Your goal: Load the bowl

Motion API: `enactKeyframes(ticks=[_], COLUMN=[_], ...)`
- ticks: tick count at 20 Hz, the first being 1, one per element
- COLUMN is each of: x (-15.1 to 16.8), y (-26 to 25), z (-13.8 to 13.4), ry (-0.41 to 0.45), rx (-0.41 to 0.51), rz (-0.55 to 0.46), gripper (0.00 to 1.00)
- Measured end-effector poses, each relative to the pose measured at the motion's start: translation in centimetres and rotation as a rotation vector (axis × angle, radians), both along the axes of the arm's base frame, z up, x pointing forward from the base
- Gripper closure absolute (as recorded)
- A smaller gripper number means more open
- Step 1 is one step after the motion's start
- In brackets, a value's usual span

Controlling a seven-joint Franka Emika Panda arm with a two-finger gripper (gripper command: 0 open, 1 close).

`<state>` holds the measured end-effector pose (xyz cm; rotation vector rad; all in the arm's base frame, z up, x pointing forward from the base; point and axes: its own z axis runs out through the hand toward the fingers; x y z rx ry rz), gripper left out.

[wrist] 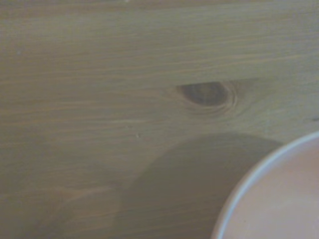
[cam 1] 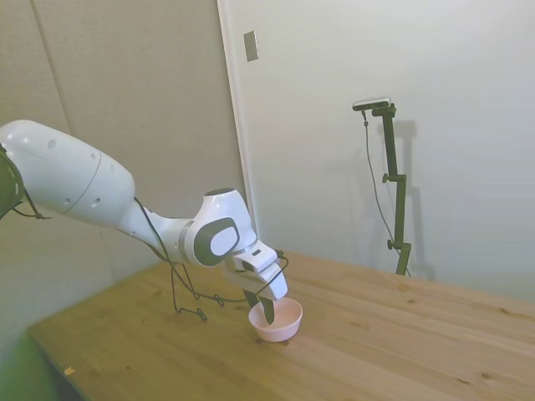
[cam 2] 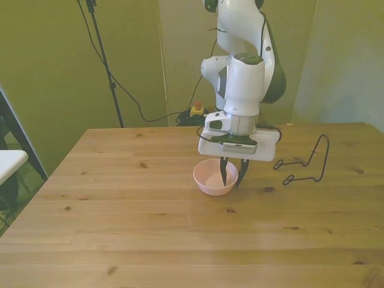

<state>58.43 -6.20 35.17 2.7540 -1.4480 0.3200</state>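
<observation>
Straddling bowl [cam 2: 214, 177] rim | gripper [cam 2: 233, 178] open, one finger inside, one outside

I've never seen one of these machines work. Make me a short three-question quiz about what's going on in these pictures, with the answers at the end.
1. True or false: the gripper has closed its fingers on the wall of the bowl, one finger inside and one outside.
2. In the front view, which thing lies on the table to the right of the bowl?
A. a wire rack
B. a spoon
C. a second bowl
3. Fill in: the bowl rests on the table and looks ______ inside.

Key
1. False; the fingers are still open around the wall on the front view's right side.
2. A
3. empty
</observation>
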Motion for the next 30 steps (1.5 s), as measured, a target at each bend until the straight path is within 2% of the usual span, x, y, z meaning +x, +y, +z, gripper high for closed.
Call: enactKeyframes(ticks=[6,9,12,16,20,21,23,27,30], x=[0.3,0.4,0.4,-0.3,-2.1,-3.9,-3.9,-4.2,-5.6], y=[-0.6,-1.3,-2.1,-1.4,1.6,3.8,4.2,6.7,6.9], z=[0.6,1.2,2.4,5.4,8.9,9.9,9.9,10.1,10.4], ry=[-0.013,-0.029,-0.065,-0.113,-0.132,-0.129,-0.132,-0.18,-0.223], rx=[0.025,0.066,0.145,0.246,0.314,0.323,0.338,0.469,0.563], rz=[-0.004,0.001,0.026,0.074,0.133,0.171,0.174,0.234,0.26], gripper=[1.0,1.0,1.0,1.0,1.0,1.0,1.0,1.0,1.0])
